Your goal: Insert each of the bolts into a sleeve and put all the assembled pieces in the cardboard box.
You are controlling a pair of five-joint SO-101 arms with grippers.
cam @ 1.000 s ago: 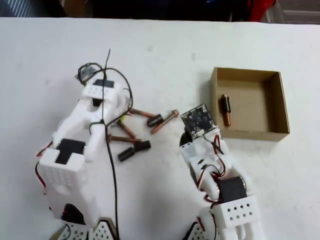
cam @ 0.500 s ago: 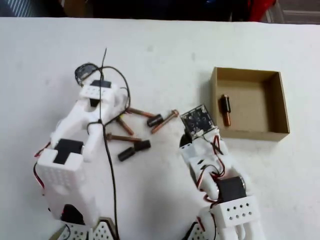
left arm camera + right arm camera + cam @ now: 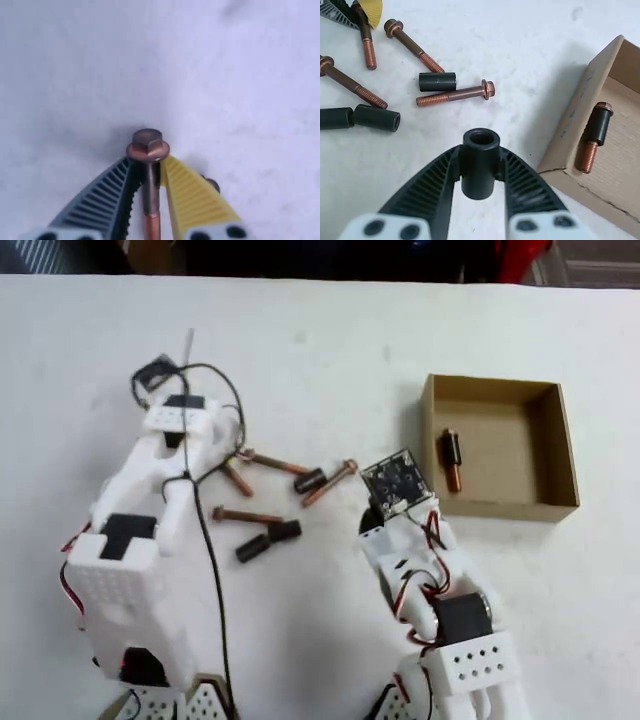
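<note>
The white bench [image 3: 330, 330] was seen to carry everything. The left arm [image 3: 150, 500] was stretched out well apart from the cardboard box [image 3: 495, 386], off the box's left side. The right arm [image 3: 440, 590] was placed near the box, just outside its near left corner. The box was stood open-topped on the bench, and one assembled piece [image 3: 452, 458], a bolt pushed through a dark sleeve, was laid inside it close along the left wall.

The left tool [image 3: 148, 167] was closed on a copper bolt [image 3: 148, 145]. The shank was clamped just under the hexagonal head, between a grey finger [image 3: 107, 192] and a yellow finger [image 3: 190, 195], far from the box. Whether the bolt touched the bench could not be told.

The right tool [image 3: 480, 155] was closed on a black sleeve [image 3: 480, 170], held with its open bore turned up toward the wrist camera, near the box's left wall and outside it.

Three loose bolts [image 3: 412, 45] [image 3: 345, 82] [image 3: 455, 94] were scattered on the bench between the left tool and the box. A single sleeve [image 3: 437, 81] was laid just beside the bolt nearest the box. Two more sleeves [image 3: 376, 117] were laid end to end farther from the box.
</note>
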